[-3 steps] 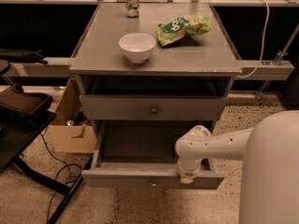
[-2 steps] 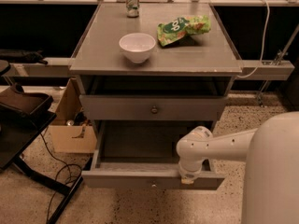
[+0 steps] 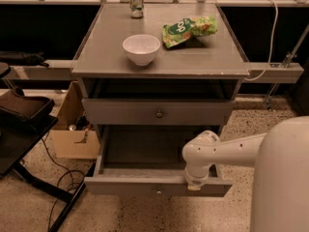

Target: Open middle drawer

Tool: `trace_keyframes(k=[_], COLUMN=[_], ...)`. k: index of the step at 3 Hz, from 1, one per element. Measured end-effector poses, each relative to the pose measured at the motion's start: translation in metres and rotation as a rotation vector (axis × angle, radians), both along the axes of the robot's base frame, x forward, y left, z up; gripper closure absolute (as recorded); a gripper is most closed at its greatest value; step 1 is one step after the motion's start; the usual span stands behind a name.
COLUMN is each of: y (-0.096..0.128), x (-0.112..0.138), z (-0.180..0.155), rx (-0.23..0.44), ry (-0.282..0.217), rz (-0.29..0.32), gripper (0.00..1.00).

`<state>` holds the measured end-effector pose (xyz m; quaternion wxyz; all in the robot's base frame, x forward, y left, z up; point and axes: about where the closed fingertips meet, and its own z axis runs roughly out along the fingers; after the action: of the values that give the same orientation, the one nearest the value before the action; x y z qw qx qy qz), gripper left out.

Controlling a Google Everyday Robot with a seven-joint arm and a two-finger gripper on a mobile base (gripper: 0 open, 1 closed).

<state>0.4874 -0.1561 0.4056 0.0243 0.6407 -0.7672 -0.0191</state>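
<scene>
The middle drawer [image 3: 157, 112] is the grey drawer front with a small round knob [image 3: 159, 113] just under the tabletop's open slot. It sits pushed in. Below it, the bottom drawer [image 3: 145, 183] is pulled out, and its grey inside shows. My white arm reaches in from the right. My gripper [image 3: 194, 183] hangs at the bottom drawer's front rim, right of its knob [image 3: 158, 191] and well below the middle drawer's knob.
On the tabletop [image 3: 96, 57] stand a white bowl [image 3: 141, 49], a green snack bag [image 3: 188, 29] and a can [image 3: 136, 2]. A cardboard box [image 3: 72, 129], cables and a black stand [image 3: 24, 115] are on the floor at left. My white body fills the lower right.
</scene>
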Motion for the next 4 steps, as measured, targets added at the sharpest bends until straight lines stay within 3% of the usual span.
trace_keyframes(k=[1, 2, 4], y=[0.0004, 0.0004, 0.0004], x=[0.0021, 0.0021, 0.0021], z=[0.0, 0.0, 0.0], rx=[0.0, 0.0, 0.0], ry=[0.0, 0.0, 0.0], rz=[0.0, 0.0, 0.0], gripper=[1.0, 0.83, 0.38])
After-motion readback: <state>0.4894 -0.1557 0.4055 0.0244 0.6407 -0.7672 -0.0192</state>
